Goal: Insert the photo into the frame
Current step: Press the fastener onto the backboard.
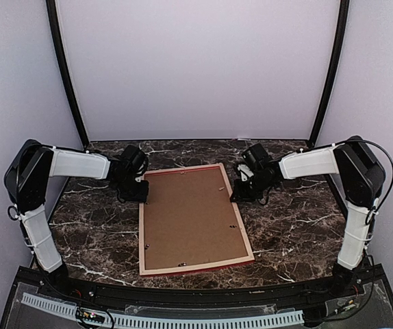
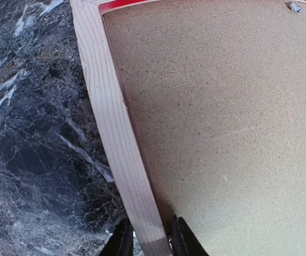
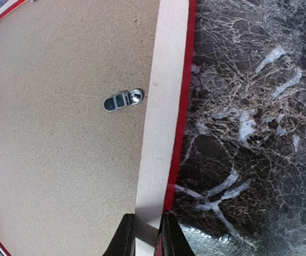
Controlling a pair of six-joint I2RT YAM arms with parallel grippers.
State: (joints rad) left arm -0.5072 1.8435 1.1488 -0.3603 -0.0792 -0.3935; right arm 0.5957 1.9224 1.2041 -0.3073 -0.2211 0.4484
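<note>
1. Frame [image 1: 196,266]: it lies back up on the table [image 1: 94,226], pale wood rails showing, with a red edge along the outside.
2. Photo: not in view. The board [image 1: 191,219] fills the frame's opening, so you cannot tell whether the photo lies beneath it. Confirm this before you count the task as done.
3. Clip [image 3: 123,100]: it rests on the board just beside the right rail. The wrist view does not show whether it locks the board.
4. Left gripper [image 2: 152,234]: narrow, with fingers against both sides of the left rail near the far corner.
5. Right gripper [image 3: 146,229]: narrow, pinching the right rail across its pale and red faces.
6. Step in hand, as judged: a two-arm hold on the frame, for steadying or lifting.
7. Advice: move both arms together and level. The rails look thin, so uneven lift could twist the frame or shake the board loose.
8. Advice: keep each pinch square on its rail and clear of the board's edge.
</note>
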